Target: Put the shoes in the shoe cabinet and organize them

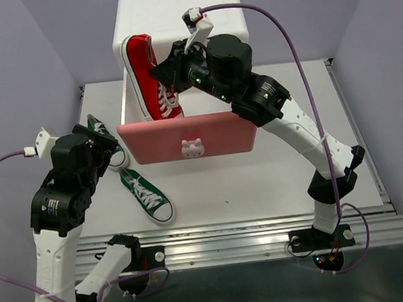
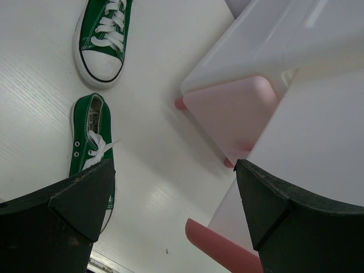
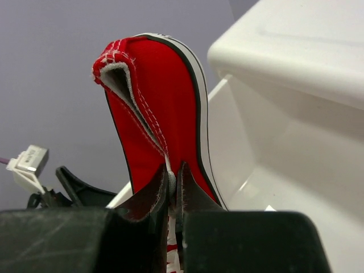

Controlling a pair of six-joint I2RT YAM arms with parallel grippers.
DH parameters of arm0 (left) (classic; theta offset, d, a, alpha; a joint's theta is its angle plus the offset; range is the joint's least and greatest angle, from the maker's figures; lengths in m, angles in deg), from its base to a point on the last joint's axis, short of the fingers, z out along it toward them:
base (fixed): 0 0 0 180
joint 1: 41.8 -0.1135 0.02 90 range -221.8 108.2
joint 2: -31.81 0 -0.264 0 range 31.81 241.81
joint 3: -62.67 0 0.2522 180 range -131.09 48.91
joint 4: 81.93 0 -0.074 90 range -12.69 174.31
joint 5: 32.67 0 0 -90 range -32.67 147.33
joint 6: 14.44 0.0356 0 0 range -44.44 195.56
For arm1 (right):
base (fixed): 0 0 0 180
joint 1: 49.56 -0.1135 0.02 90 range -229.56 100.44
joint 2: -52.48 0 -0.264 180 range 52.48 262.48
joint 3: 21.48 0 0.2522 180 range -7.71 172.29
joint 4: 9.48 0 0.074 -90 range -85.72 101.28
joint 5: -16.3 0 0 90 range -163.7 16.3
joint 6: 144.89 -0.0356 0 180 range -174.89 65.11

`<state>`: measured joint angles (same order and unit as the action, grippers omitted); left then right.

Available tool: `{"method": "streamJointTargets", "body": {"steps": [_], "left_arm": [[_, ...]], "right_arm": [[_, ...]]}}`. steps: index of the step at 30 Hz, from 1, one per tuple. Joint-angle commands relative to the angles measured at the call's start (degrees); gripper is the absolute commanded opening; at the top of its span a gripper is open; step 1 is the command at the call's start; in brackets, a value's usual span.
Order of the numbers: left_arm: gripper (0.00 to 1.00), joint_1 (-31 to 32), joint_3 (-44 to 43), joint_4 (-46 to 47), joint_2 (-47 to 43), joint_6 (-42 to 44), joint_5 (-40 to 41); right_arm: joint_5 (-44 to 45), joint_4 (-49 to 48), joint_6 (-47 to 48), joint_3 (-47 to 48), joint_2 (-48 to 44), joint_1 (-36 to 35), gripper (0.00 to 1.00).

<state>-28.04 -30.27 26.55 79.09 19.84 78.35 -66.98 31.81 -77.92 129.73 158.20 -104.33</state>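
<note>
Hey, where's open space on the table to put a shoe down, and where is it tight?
Bare tabletop runs in front of the pink drawer front, between the nearer green shoe and the right arm. It is tight on the left: the second green shoe lies by the left gripper, beside the cabinet.

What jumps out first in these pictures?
A bright red canvas sneaker, pinched in the right pincer, is turned toe down at the open pink drawer of the white plastic cabinet. Two green canvas sneakers lie on the white table near the left arm.
</note>
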Motion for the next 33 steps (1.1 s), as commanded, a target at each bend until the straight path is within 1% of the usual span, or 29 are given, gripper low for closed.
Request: {"method": "streamJointTargets", "body": {"steps": [1, 6, 10, 14, 18, 21, 24, 30, 33], "left_arm": [[0.99, -0.14, 1.13, -0.08, -0.97, -0.53, 1.22], [0.99, -0.14, 1.57, -0.08, -1.15, -0.70, 1.13], [0.99, -0.14, 1.92, -0.16, -1.32, -0.70, 1.05], [0.99, -0.14, 2.45, -0.16, -1.58, -0.61, 1.05], [0.99, -0.14, 2.71, -0.08, -1.85, -0.70, 1.22], [0.99, -0.14, 2.97, -0.08, -1.76, -0.61, 1.22], [0.99, -0.14, 3.15, -0.25, -1.76, -0.26, 1.31], [0.99, -0.14, 3.33, -0.34, -1.76, 0.00, 1.40], [0.99, -0.14, 3.68, -0.16, -1.67, 0.35, 1.40]], "right_arm": [[2.25, -2.32, 0.62, 0.54, -4.28, -0.60, 0.01], [1.71, 0.76, 1.67, -0.42, -4.72, -0.61, 0.01], [1.72, 1.39, 1.23, -1.48, -5.08, -0.61, 0.01], [2.50, 2.70, -1.75, -1.48, -4.46, -0.61, 0.00], [7.41, 4.37, -3.69, -1.04, -3.50, -0.61, 0.01], [8.66, 6.57, -5.53, 0.71, -2.00, -0.61, 0.01], [12.07, 8.24, -7.56, 1.16, -1.30, -0.61, 0.01], [12.00, 8.24, -10.54, 1.42, -0.07, -0.61, 0.01], [12.35, 8.24, -13.70, 1.33, 0.28, -0.61, 0.01]]}}
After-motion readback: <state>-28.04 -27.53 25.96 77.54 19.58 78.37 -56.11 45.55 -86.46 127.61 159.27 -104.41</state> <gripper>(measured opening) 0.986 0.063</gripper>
